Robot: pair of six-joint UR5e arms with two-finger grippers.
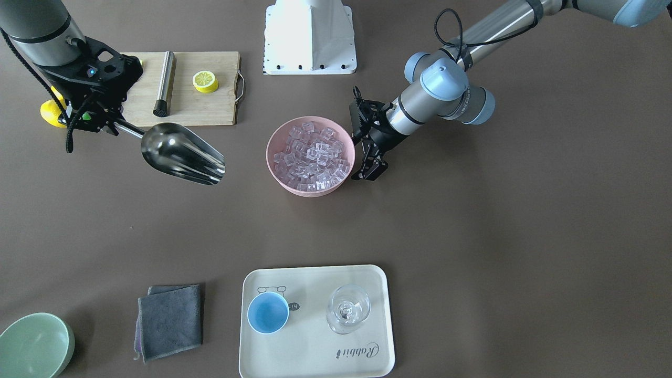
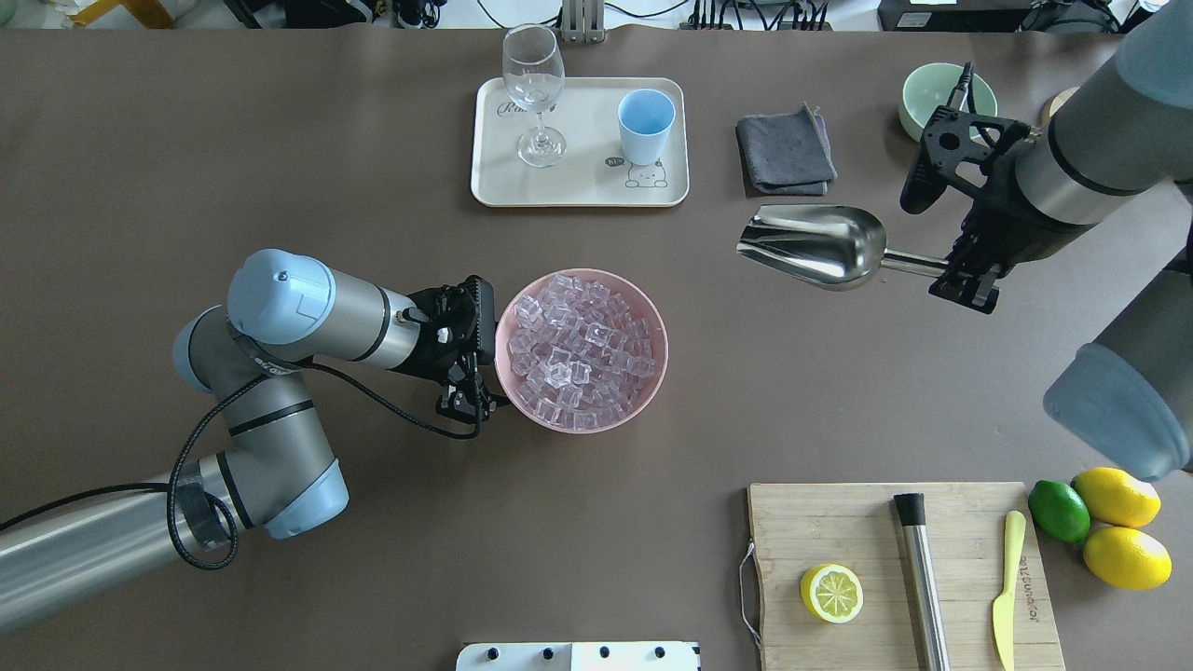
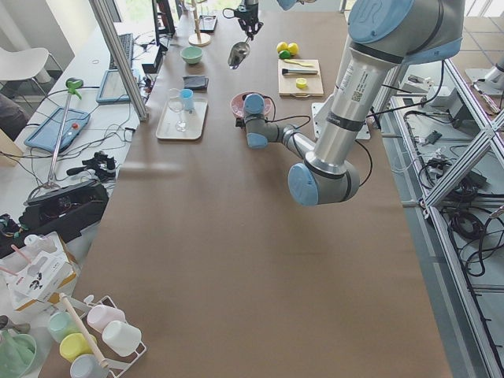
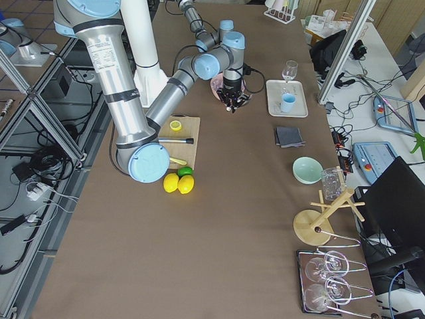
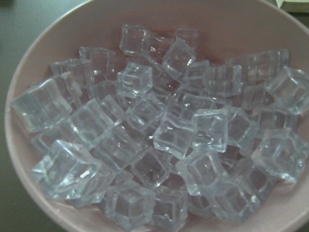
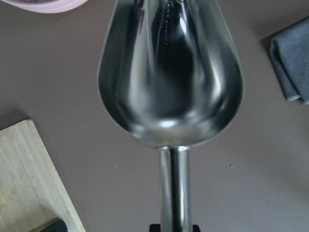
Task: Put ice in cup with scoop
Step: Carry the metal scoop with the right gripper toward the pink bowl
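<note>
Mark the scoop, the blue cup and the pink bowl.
scoop [image 2: 825, 244]: overhead view, inside of the trough.
cup [image 2: 643, 147]: overhead view, outer wall below the rim.
bowl [image 1: 310, 191]: front-facing view, outer wall on the camera's side.

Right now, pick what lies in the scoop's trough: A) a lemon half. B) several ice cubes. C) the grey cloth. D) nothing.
D: the right wrist view shows the trough of the scoop bare and shiny, its handle in the right gripper, while the ice sits in the pink bowl.
</note>
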